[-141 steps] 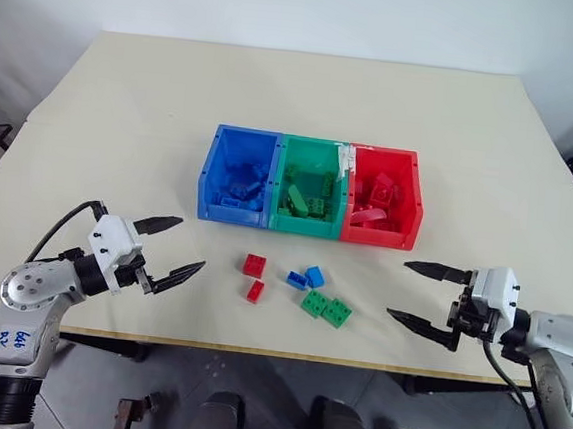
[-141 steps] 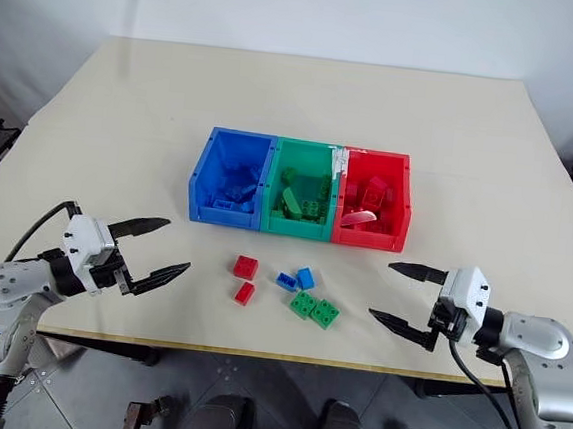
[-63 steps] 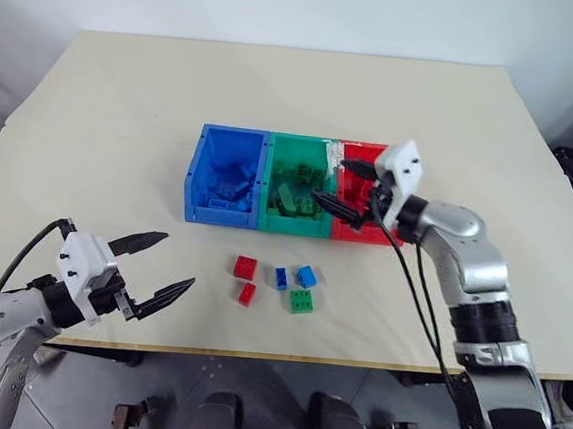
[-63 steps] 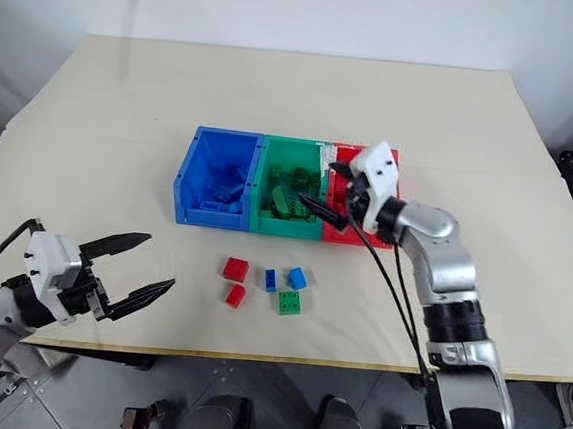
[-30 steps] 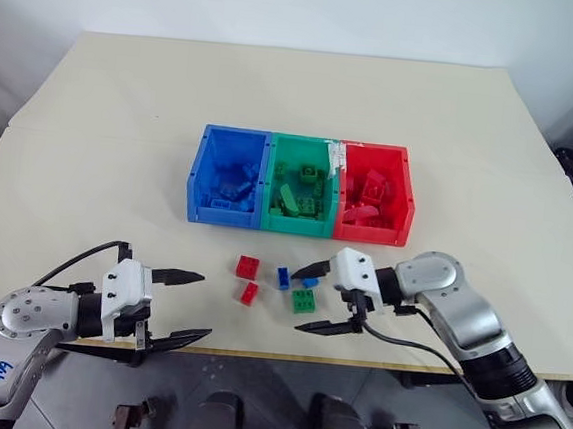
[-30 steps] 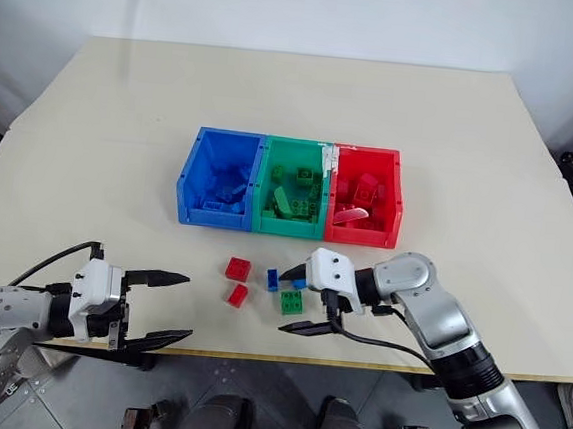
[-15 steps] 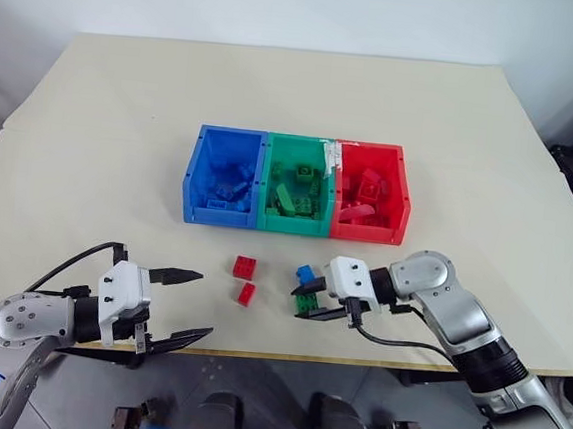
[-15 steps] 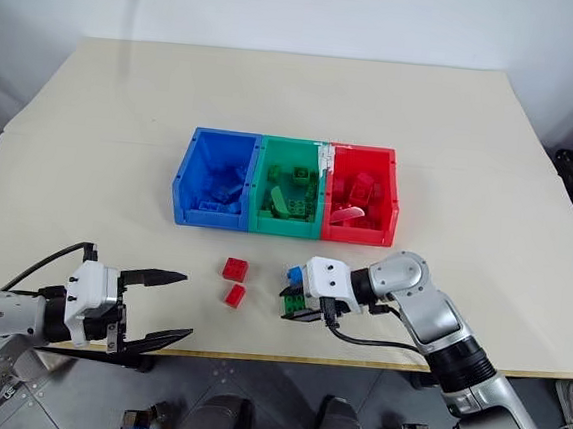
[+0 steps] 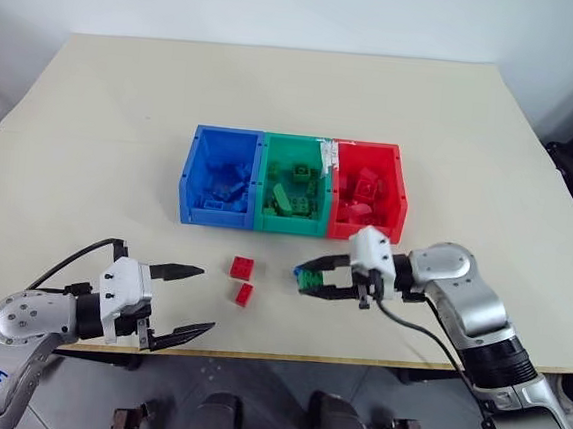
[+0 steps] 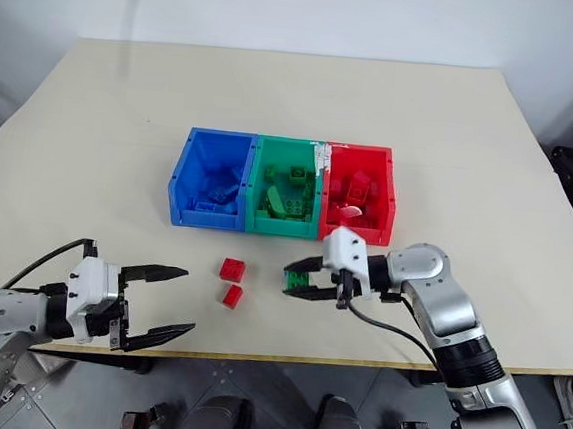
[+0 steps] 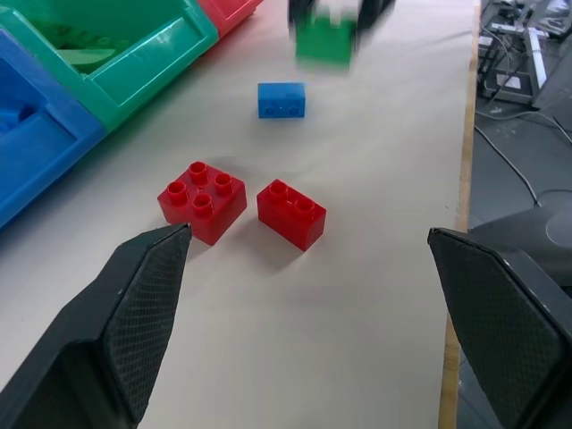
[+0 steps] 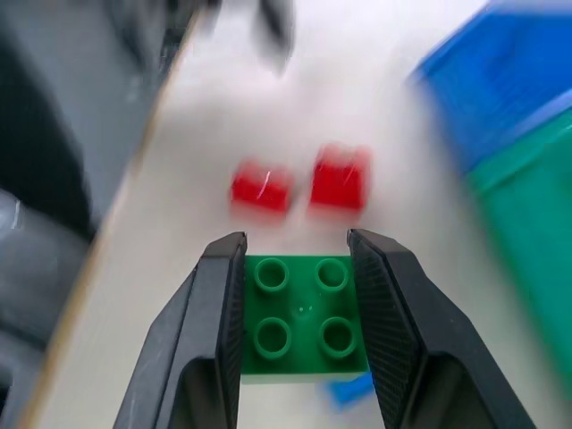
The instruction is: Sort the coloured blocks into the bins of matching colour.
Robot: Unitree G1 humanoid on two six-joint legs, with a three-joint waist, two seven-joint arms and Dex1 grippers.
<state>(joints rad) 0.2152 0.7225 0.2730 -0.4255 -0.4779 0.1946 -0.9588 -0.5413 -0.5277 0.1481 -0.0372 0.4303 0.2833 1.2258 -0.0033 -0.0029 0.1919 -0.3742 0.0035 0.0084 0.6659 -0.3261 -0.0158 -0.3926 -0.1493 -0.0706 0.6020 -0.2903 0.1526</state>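
blurred green fills the top of the left wrist view, where the green brick (image 11: 324,37) is smeared and the fingers around it are cut off by the frame; in the right wrist view the two red bricks are blurred too, and a scrap of blue shows under the green one. the small blue brick (image 11: 281,99) is mostly hidden behind the right gripper in the head views. the surface is a pale beige table (image 9: 126,100) with a white wall behind it and a grey floor below its near edge (dark clutter sits off its right side, too cut off to name). the bins stand joined in a row near the table's middle: blue bin (image 9: 220,177), green bin (image 9: 292,183) and red bin (image 9: 366,189), each holding a heap of bricks of its own colour, too jumbled to count. the right gripper (image 9: 310,279) is clamped on the green brick, lifted off the table at 6 o'clock from the green and red bins. the square red brick (image 9: 243,267) and the narrow red brick (image 9: 244,293) lie just beside each other at 9 o'clock from that gripper. the left gripper (image 9: 188,300) hangs spread wide and empty at the near edge, at 9 o'clock from the red bricks.
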